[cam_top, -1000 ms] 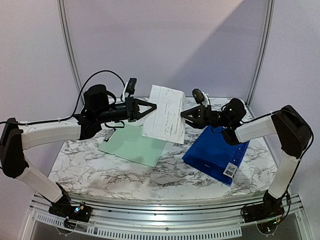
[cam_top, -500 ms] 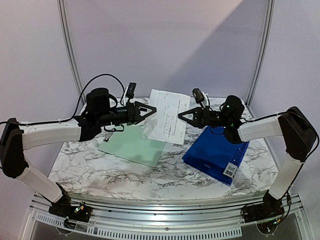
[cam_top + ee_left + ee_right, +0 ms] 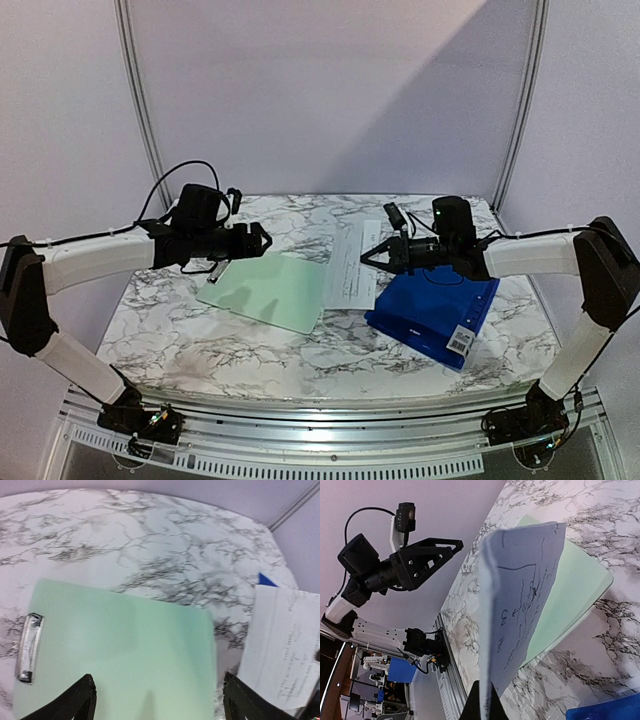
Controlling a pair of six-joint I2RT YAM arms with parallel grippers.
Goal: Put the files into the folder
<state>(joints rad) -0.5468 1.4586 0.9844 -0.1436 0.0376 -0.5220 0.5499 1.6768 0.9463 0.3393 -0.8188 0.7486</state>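
My right end effector [image 3: 372, 254] is clenched on one edge of the printed sheet [image 3: 350, 272], which stands between the green clipboard [image 3: 265, 290] and the folder [image 3: 430, 305]. The folder looks closed and lies just to the sheet's right, under that arm. My left end effector [image 3: 262, 241] hangs released and empty over the clipboard, farther off.

Grey-black veins are running across the white table [image 3: 250, 350]; the folder [image 3: 425, 302] is showing deep blue, the clipboard [image 3: 265, 290] pale mint, the sheet [image 3: 350, 272] white with dark lines.
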